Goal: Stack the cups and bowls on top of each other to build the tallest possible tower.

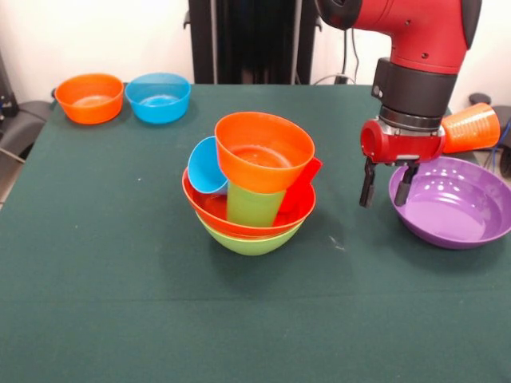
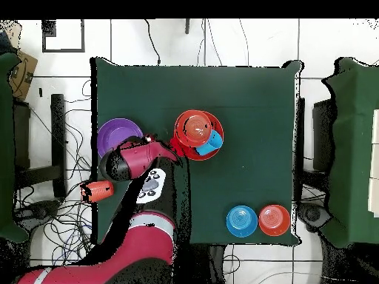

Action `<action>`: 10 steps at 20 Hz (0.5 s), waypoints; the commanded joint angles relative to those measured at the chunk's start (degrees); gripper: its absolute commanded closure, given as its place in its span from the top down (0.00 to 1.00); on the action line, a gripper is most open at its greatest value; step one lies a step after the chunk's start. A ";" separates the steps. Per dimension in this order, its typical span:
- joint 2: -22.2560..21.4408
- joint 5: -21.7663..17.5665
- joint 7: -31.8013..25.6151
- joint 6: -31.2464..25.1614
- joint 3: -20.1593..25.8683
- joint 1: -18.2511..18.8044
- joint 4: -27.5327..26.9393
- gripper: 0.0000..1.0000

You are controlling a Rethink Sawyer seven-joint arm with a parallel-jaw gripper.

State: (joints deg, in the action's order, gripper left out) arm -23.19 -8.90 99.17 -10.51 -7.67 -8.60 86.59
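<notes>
The tower stands mid-table. Its base is a large lime green bowl (image 1: 251, 241) (image 2: 194, 148) with an orange-red bowl (image 1: 214, 211) nested in it. In that bowl stand a lime green cup (image 1: 254, 206), a tilted light blue cup (image 1: 206, 167) (image 2: 212, 143) and a leaning red cup (image 1: 302, 188). A small orange bowl (image 1: 263, 150) (image 2: 195, 129) rests tilted on top of the cups. My gripper (image 1: 386, 185) hangs open and empty over the near-left rim of the purple bowl (image 1: 457, 204) (image 2: 112, 134), right of the tower. An orange cup (image 1: 473, 128) (image 2: 98, 191) lies on its side behind the arm.
A small orange bowl (image 1: 89, 97) (image 2: 274, 220) and a small blue bowl (image 1: 160, 97) (image 2: 242, 220) sit side by side at the far left corner in the front view. The orange cup lies close to the table's edge. Cables run over the floor around the pedestal.
</notes>
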 commanded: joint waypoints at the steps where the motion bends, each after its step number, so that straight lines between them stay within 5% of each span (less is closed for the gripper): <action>1: 1.75 2.05 9.40 2.25 5.05 -0.10 -1.25 1.00; 10: 3.02 2.78 10.36 3.17 5.08 -0.50 -0.81 1.00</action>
State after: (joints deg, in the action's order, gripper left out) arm -23.19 -8.50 99.17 -10.51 -7.67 -8.59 86.60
